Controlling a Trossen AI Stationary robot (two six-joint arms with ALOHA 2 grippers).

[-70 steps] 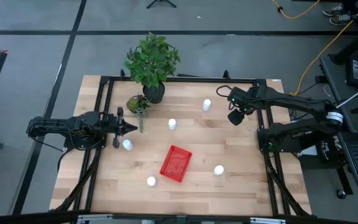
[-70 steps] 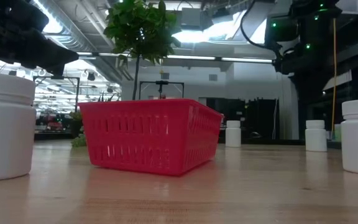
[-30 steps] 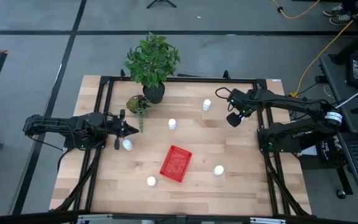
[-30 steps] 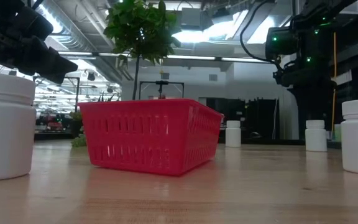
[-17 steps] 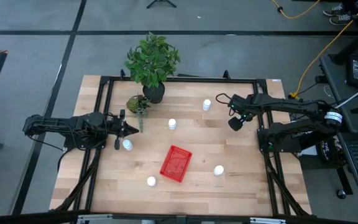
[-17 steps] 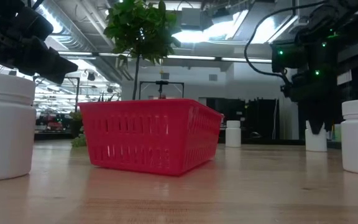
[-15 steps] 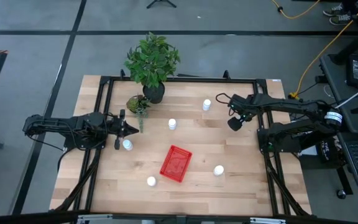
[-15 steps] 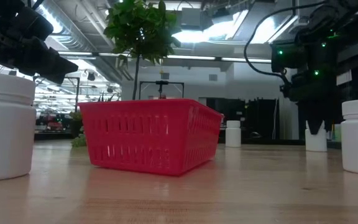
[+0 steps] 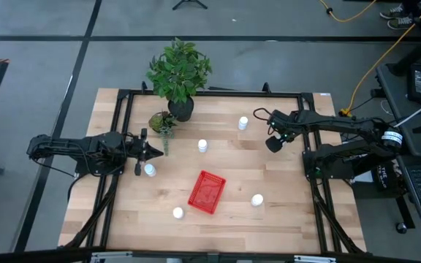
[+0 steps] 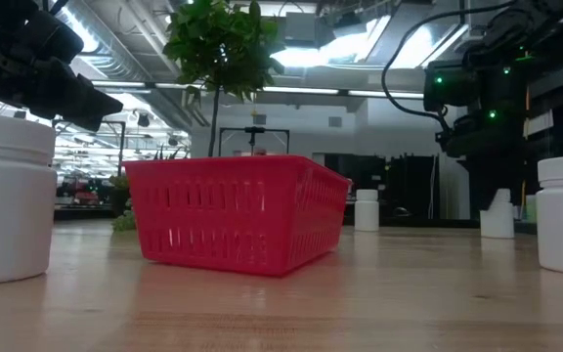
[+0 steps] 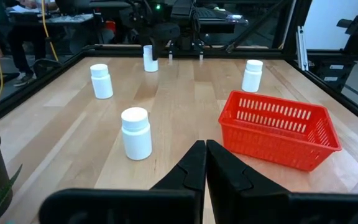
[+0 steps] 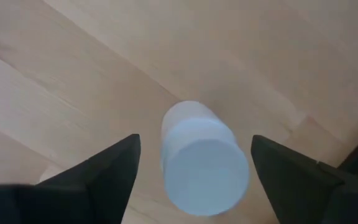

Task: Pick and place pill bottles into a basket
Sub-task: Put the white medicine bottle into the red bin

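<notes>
1. Waiting at the table's left edge, our left gripper (image 9: pixel 149 152) hangs with its fingers pressed together, holding nothing, beside one bottle (image 9: pixel 150 169).
2. Just past it stand a small plant (image 9: pixel 163 123) and a larger potted plant (image 9: pixel 179 71) at the far edge.
3. We see the red basket (image 9: pixel 207 192) near the table's (image 9: pixel 283 219) middle, empty, with bottles around it: one (image 9: pixel 177 212) at the near left, one (image 9: pixel 202 145) beyond it, one (image 9: pixel 257 199) to its right and one (image 9: pixel 243 123) farther back.
4. On the right, our right gripper (image 12: pixel 191 165) sits low over a sixth bottle (image 12: pixel 201 160), fingers spread wide to either side of its cap and not touching it.
</notes>
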